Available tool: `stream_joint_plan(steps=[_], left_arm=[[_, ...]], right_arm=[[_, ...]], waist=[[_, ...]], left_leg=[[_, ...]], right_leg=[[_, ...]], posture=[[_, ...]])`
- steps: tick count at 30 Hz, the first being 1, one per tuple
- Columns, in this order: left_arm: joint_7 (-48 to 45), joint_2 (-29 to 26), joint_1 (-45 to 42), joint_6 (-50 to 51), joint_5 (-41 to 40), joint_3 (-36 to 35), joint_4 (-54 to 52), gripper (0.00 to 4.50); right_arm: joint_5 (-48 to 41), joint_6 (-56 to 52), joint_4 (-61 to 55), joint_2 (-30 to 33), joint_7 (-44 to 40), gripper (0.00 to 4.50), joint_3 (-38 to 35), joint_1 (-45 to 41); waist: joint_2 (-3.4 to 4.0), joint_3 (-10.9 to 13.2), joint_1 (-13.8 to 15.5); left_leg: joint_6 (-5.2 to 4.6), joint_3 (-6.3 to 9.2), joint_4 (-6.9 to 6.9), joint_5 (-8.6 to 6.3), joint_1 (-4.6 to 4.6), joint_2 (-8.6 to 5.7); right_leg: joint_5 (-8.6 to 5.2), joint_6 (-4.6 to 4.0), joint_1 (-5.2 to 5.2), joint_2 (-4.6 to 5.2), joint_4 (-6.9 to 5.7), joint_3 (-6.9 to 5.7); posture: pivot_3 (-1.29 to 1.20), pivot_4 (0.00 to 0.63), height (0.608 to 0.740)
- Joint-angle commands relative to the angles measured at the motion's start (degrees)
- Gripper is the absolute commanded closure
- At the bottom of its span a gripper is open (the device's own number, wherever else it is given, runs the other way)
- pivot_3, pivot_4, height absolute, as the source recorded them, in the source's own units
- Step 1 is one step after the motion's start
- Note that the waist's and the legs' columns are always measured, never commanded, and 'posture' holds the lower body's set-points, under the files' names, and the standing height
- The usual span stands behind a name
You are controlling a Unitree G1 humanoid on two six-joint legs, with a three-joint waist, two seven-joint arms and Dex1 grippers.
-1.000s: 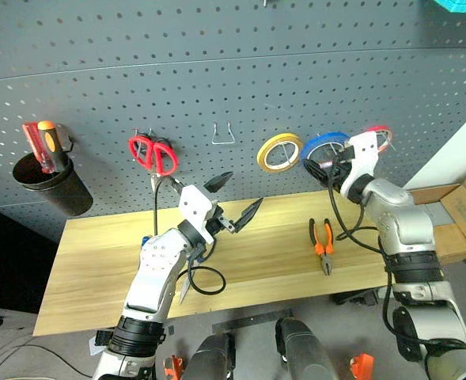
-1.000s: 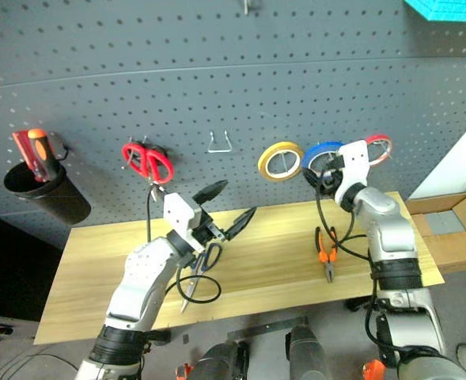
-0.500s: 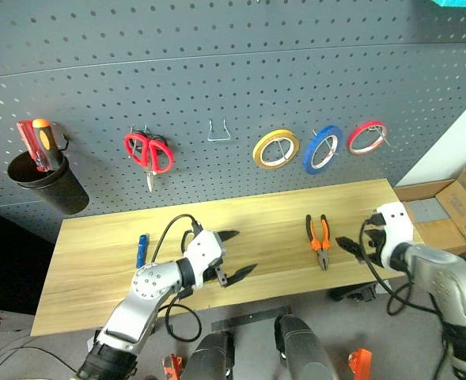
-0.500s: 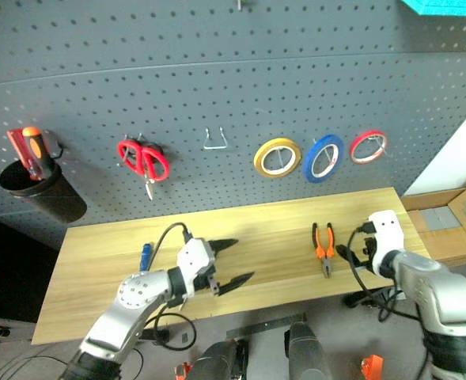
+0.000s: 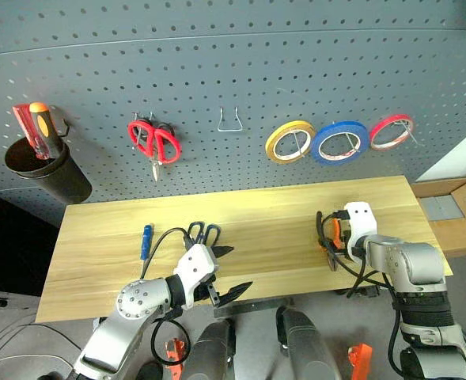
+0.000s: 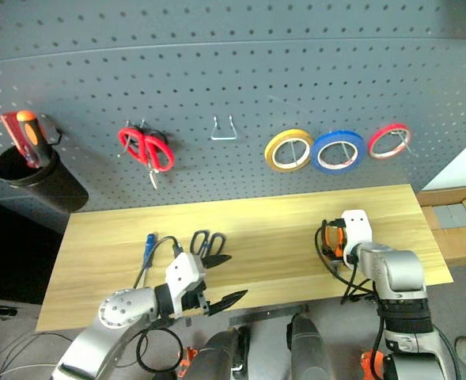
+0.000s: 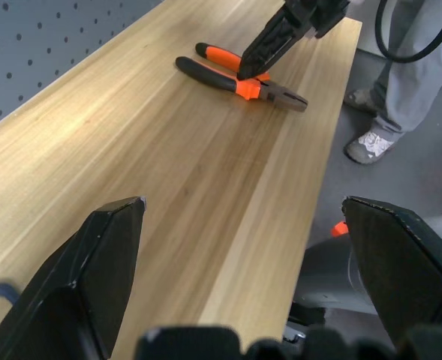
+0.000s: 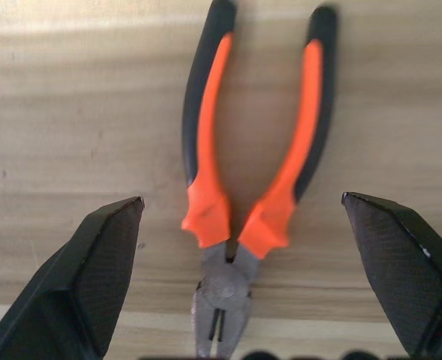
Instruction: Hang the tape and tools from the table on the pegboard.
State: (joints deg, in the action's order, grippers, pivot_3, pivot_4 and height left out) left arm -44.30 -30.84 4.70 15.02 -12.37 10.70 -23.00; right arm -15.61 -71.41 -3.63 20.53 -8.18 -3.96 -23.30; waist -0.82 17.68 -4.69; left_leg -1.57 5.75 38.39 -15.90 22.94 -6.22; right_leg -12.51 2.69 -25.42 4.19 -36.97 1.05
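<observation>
Right claw (image 8: 236, 225), released, straddles the pliers (image 8: 254, 187) on the tabletop (image 5: 272, 222), aligned for pickup. Left claw (image 5: 226, 271), released, idles near the scissors (image 5: 203, 233).

A light wooden table (image 5: 264, 218) spans the frame's lower middle. On it lie a blue screwdriver (image 5: 145, 240) at lower left, blue-handled scissors (image 5: 203, 233) beside it, and orange-and-black pliers (image 8: 243, 180) right of centre.

**Camera placement**

The counter (image 5: 240, 214) and pegboard (image 5: 233, 71) are viewed from above by both eye views. The pliers (image 8: 254, 180) are framed closely, straight down, by the right wrist view; they are seen from afar, across the counter, by the left wrist view.
</observation>
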Motion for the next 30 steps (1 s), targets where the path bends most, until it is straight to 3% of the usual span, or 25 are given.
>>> stream_joint_plan(steps=[1, 13, 19, 20, 22, 25, 28, 30], left_arm=[[0.6, -0.3, 0.8, 1.3, -1.3, -0.8, -4.0, 0.0], [1.8, -1.2, 1.9, 4.3, -1.9, -1.5, -7.0, 0.0], [1.6, -1.4, 1.0, 4.5, -2.3, -2.3, -6.4, 0.0], [1.7, -1.2, 0.4, 4.4, -2.4, -2.6, -6.1, 0.0], [2.1, -0.4, -1.1, 4.5, -3.3, -3.6, -5.9, 0.0], [5.7, 3.9, -5.0, 3.1, -8.4, -9.7, -6.2, 0.0], [9.9, 6.6, -9.8, 3.8, -11.0, -15.0, -6.6, 0.0], [10.7, 6.5, -11.7, 4.5, -12.0, -17.0, -7.1, 0.0]], right_arm=[[2.7, 2.3, 3.0, -0.6, 1.9, 0.09, 0.2, -1.3], [5.6, 4.8, 12.1, -5.2, 4.2, 0.09, -1.0, -4.8], [6.1, 1.3, 12.0, -4.5, 3.7, 2.03, -0.1, -5.5], [6.2, 1.1, 12.2, -4.4, 3.7, 2.24, -0.2, -5.7], [6.2, 0.5, 12.0, -4.0, 3.2, 2.25, -0.1, -5.8], [2.1, 0.0, 4.4, 0.4, -5.5, 2.25, 3.4, -3.4], [-6.5, 11.2, -14.8, 10.9, -27.3, 2.25, 9.6, 4.2], [-14.4, 14.9, -23.1, 13.4, -36.6, 2.26, 6.1, 6.9]], waist=[[0.01, 0.4, 0.0], [-0.09, 0.8, 0.1], [-0.09, 0.8, 0.1], [-0.09, 0.8, 0.1], [-0.1, 0.8, 0.2], [-0.1, 0.8, 0.5], [-0.1, 0.8, 1.5], [-0.09, 0.8, 1.4]], left_leg=[[0.0, 0.0, 0.0, 0.0, -0.02, 0.0], [0.03, -0.02, -0.08, 0.02, -0.04, 0.0], [0.03, 0.0, -0.11, 0.02, -0.05, 0.0], [0.03, 0.0, -0.12, 0.02, -0.06, 0.0], [0.04, 0.0, -0.13, 0.02, -0.06, 0.0], [0.05, 0.0, -0.13, 0.03, -0.03, -0.01], [0.16, 0.04, -0.18, 0.09, 0.06, -0.02], [0.3, 0.0, -0.24, 0.16, 0.09, -0.01]], right_leg=[[0.01, -0.01, 0.01, 0.0, -0.01, -0.01], [0.03, 0.0, -0.01, 0.0, 0.0, -0.03], [0.03, 0.0, 0.0, 0.0, 0.03, -0.04], [0.03, 0.0, 0.0, 0.0, 0.03, -0.05], [0.03, 0.0, 0.0, 0.0, 0.03, -0.05], [0.03, 0.0, -0.01, 0.0, 0.05, -0.06], [0.02, 0.01, -0.09, 0.0, 0.11, -0.13], [-0.02, 0.09, -0.15, -0.02, 0.12, -0.15]], posture=[[-0.09, 0.394, 0.74], [-0.05, 0.398, 0.74], [-0.06, 0.385, 0.74], [-0.06, 0.38, 0.74], [-0.07, 0.372, 0.74], [-0.07, 0.363, 0.74], [-0.06, 0.323, 0.74], [-0.06, 0.308, 0.74]])
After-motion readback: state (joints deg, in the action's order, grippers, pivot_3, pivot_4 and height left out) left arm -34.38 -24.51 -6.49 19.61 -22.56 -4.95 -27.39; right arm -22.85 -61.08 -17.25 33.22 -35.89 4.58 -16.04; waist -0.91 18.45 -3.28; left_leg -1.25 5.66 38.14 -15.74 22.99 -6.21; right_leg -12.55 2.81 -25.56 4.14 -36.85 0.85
